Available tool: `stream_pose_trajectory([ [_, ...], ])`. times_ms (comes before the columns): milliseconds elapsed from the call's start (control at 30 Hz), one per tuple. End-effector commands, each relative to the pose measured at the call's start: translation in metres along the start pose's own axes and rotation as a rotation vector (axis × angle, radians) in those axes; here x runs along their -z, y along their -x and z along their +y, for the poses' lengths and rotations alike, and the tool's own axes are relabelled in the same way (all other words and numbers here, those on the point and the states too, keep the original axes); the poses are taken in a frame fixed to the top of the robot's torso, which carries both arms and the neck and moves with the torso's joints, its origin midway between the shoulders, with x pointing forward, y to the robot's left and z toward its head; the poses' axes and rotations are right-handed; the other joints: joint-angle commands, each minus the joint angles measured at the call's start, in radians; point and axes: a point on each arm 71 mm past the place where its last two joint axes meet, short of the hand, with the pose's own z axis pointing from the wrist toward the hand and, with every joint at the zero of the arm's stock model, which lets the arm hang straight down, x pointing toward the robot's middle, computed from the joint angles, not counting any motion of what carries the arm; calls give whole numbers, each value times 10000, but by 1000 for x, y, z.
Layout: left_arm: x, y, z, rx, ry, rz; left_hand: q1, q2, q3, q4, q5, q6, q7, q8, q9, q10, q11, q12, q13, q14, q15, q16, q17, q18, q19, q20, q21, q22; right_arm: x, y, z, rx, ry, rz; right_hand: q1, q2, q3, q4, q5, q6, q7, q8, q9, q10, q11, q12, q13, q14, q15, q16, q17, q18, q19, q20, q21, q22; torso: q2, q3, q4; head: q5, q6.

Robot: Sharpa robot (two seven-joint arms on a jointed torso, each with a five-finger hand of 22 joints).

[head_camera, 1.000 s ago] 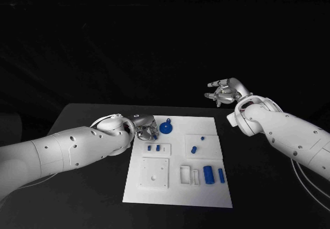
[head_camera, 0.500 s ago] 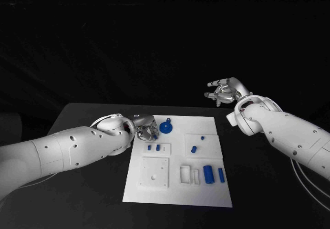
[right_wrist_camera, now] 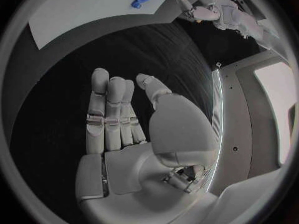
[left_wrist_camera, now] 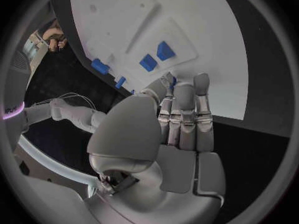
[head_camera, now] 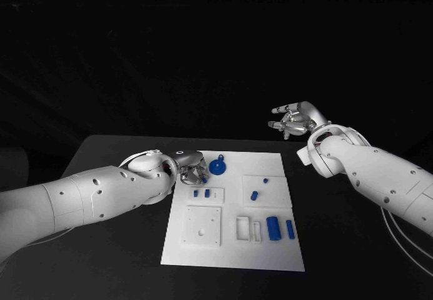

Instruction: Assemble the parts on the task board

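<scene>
Almost nothing has moved since the earlier frames: your left hand [head_camera: 191, 169] has edged only slightly over the far left corner of the task board [head_camera: 271, 259], and your right hand [head_camera: 293, 120] stays raised off the bench [head_camera: 108, 150], well apart from the board, beyond its far right corner.

Your left hand's fingers [left_wrist_camera: 184, 109] are bent and close together, tips just above the board's edge, with a small blue piece pinched between thumb and index finger. Your right hand's fingers [right_wrist_camera: 109, 109] are extended side by side, thumb apart, gripping nothing.

You have the round blue part with a loop [head_camera: 218, 166] lying on the board just beside the left hand. Two small blue blocks [head_camera: 201, 194] sit in a white plate near the board's left side, and two more small blue pieces [head_camera: 259, 189] rest on the raised plate to their right. Near the front, a thick blue cylinder [head_camera: 273, 229] and a thinner blue pin [head_camera: 290, 229] lie side by side, beside white slotted holders [head_camera: 249, 229].
</scene>
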Motion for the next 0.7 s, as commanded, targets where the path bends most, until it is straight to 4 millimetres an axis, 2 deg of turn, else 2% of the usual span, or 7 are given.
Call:
stream_pose_trajectory([
  [33,-1,-4,-3,15,-60,201,48,77,-29,-18,-29,56,5,58,13,30,18,24,5,16,-3,-73,9,175,-35,-25,29,194,0,-1,1,9,107,119,-30,-28,3,37,39,166,78,-9,3,-94,-47,52,2,-36,-1,-24,-10,68,370,35,-40,-7,3,-3,-3,-7,-1],
  [233,-2,-6,-2,-57,35,326,55,79,-46,-19,-94,21,11,55,10,8,26,23,5,-29,3,-104,3,165,-69,-20,32,197,0,-1,1,10,106,123,-30,-28,3,37,39,166,78,-9,3,-94,-47,52,2,-36,-1,-24,-10,68,370,35,-40,-7,-1,5,-2,-11,-11],
  [533,-3,-11,0,-193,260,686,66,76,-69,-9,-190,-25,19,56,10,-54,46,25,6,-114,8,-130,1,143,-128,-21,36,199,0,-1,0,20,93,128,-30,-28,3,37,39,166,78,-9,3,-94,-47,52,2,-36,-1,-24,-10,68,370,35,-40,-7,7,-4,-7,-34,-12],
  [700,-3,-12,1,-208,232,594,89,-1,-73,-45,-200,-131,42,51,4,-144,83,24,5,-123,26,-130,1,149,-139,-15,40,196,0,0,0,29,87,117,-30,-28,3,37,39,166,78,-9,3,-94,-47,52,2,-36,-1,-24,-10,68,370,35,-40,-7,1,-2,-1,-48,-16],
])
